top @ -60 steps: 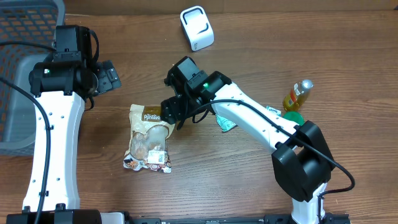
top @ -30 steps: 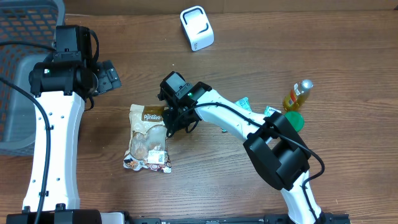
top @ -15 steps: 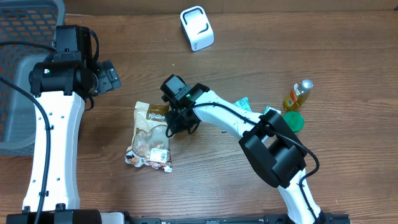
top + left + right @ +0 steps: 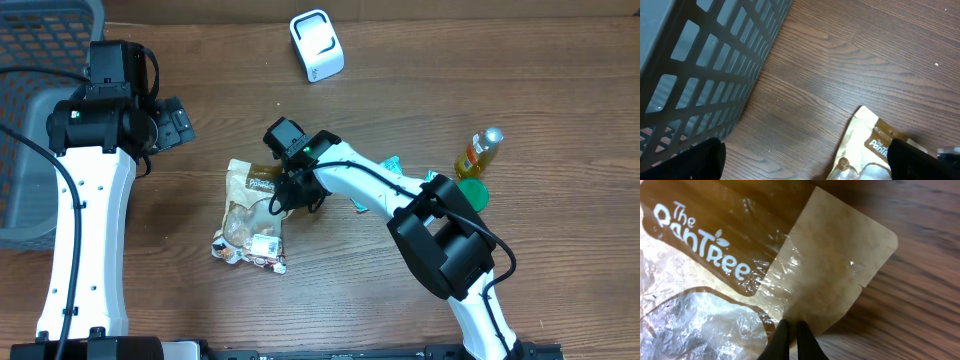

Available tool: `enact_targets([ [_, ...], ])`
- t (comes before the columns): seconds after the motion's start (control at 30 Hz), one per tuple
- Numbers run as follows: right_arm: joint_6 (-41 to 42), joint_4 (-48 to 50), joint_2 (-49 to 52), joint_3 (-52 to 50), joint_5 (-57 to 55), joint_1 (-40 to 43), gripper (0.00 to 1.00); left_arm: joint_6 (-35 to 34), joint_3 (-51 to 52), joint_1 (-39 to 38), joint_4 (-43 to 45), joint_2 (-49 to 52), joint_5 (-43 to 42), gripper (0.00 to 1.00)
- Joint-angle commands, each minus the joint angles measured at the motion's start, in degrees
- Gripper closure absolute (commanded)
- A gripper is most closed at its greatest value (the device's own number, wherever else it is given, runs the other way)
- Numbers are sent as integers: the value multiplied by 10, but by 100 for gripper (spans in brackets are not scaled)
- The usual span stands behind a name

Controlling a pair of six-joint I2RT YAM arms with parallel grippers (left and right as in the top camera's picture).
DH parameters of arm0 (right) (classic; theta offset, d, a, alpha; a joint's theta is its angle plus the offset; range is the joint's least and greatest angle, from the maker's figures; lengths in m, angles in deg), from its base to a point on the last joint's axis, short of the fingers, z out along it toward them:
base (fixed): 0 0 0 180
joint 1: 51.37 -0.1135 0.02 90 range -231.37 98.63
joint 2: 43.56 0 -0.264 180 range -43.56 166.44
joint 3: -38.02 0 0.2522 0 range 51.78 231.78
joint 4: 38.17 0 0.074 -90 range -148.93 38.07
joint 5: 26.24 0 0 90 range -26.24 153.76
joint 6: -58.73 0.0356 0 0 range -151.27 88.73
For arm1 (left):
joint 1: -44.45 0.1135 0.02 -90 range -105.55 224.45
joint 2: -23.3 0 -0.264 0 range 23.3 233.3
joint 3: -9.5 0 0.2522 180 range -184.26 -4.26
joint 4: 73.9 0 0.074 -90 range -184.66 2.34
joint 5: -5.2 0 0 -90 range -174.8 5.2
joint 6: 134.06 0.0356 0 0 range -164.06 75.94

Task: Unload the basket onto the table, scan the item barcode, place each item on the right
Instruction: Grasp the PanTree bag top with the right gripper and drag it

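1. My left gripper (image 4: 172,125) hangs wide open beside the grey slatted plastic basket (image 4: 30,120), holding nothing, and it hasn't budged.
2. The crinkly brown-and-clear plastic snack bag (image 4: 250,215) is on the table but has slid right and twisted over the last second.
3. That's my right gripper (image 4: 283,195), pinched tight on the bag's right edge, so I reckon the grab took.
4. The white boxy scanner (image 4: 317,45) sits well apart, so the lift and showing the bag's white label (image 4: 262,247) are still to do.
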Motion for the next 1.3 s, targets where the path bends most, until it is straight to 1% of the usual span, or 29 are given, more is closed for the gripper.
enact_targets([
  [0.0,17,-17,8,-4,-32,21,96,7,-5,1,2,-3,8,1],
  [0.07,27,-31,8,-4,-37,27,96,7,-5,1,2,-3,8,0],
  [0.2,91,-71,8,-4,-72,37,96,7,-5,1,2,-3,8,0],
  [0.3,142,-93,8,-3,-64,48,96,7,-5,1,2,-3,8,0],
  [0.4,164,-124,6,7,-40,58,95,7,-5,1,2,-3,8,1],
  [0.53,163,-174,-3,41,9,75,92,7,-5,1,2,-3,8,1],
  [0.67,152,-228,-17,72,10,82,90,7,-5,1,2,-3,8,0],
  [0.93,81,-311,-21,56,12,59,89,7,-5,1,2,-3,8,1],
  [1.1,79,-311,-21,35,12,19,90,7,-5,1,2,-3,7,0],
  [1.27,79,-273,-21,33,12,-30,90,7,-5,1,2,-3,8,0],
])
